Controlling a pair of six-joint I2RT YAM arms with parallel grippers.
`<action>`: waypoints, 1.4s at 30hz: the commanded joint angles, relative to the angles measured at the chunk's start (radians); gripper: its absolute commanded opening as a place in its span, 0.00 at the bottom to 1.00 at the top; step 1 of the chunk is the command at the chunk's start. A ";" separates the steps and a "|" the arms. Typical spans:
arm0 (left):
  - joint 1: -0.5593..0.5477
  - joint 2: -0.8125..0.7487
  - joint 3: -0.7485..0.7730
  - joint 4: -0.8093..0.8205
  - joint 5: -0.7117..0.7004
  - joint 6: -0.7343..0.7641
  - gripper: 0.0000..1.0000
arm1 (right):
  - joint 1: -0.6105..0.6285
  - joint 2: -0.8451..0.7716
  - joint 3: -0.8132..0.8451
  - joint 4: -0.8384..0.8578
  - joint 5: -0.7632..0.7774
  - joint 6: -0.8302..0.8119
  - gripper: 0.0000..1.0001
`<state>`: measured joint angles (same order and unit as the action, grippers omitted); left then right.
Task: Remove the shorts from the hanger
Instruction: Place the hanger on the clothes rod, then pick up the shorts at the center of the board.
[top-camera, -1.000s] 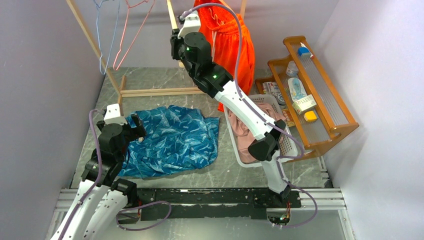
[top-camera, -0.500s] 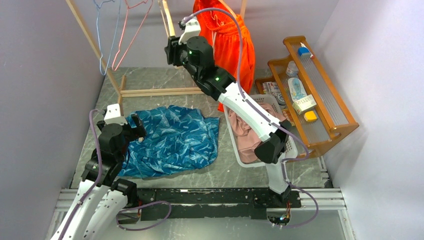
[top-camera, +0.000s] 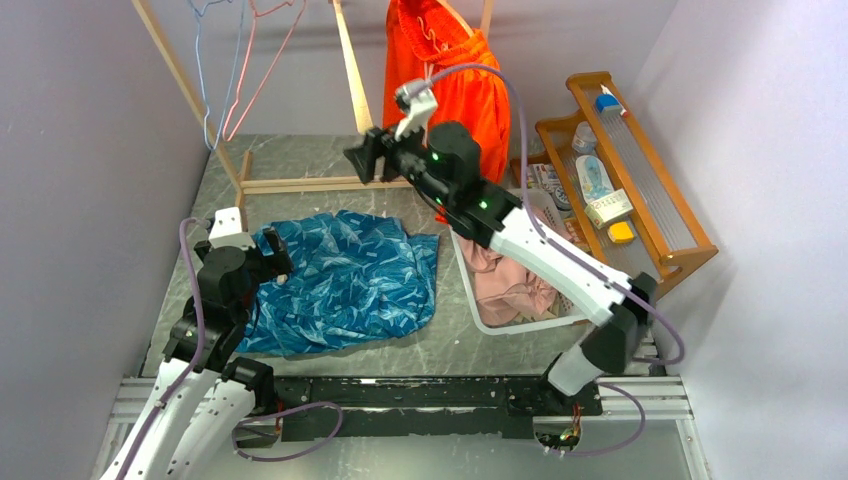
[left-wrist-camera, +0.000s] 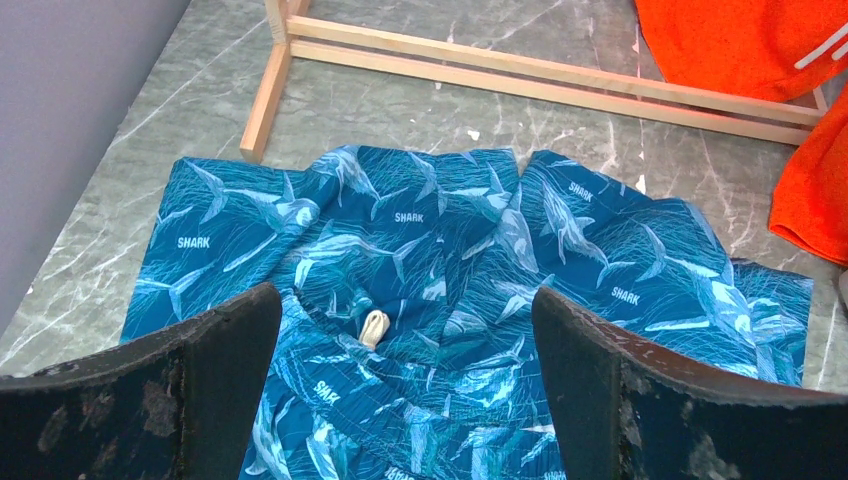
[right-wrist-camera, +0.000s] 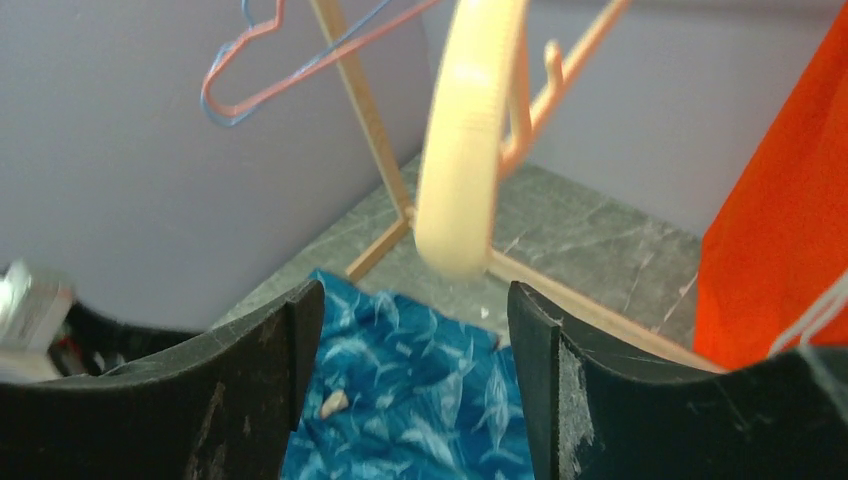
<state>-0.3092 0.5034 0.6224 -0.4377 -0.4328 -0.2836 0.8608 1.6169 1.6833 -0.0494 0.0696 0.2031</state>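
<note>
The left gripper (left-wrist-camera: 405, 325) sat low with jaws wide apart, and the right gripper (top-camera: 362, 160) hung out front, jaws apart.

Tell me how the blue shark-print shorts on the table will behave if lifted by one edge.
The blue shorts lie creased and folded flat, so they will probably droop limp. Thin fabric suggests little weight. Pushed, they would likely bunch up on the table rather than slide whole.

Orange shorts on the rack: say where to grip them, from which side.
Likely the loose left edge of the orange shorts, taken from the left by the right gripper, jaws open: the fabric hangs straight there, while the wooden shelf crowds the right.
</note>
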 joint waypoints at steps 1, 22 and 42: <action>0.006 0.005 0.006 0.025 0.000 0.006 0.99 | -0.001 -0.153 -0.276 0.223 -0.028 0.005 0.71; 0.015 0.019 0.037 -0.042 -0.176 -0.074 0.99 | 0.065 0.028 -0.749 0.437 -0.432 -0.068 0.84; 0.202 0.031 0.035 -0.107 -0.297 -0.221 0.99 | 0.195 0.589 -0.251 0.278 -0.479 -0.343 0.96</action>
<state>-0.1841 0.5117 0.6273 -0.5510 -0.7391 -0.5011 1.0431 2.1063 1.3354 0.3222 -0.4290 -0.1455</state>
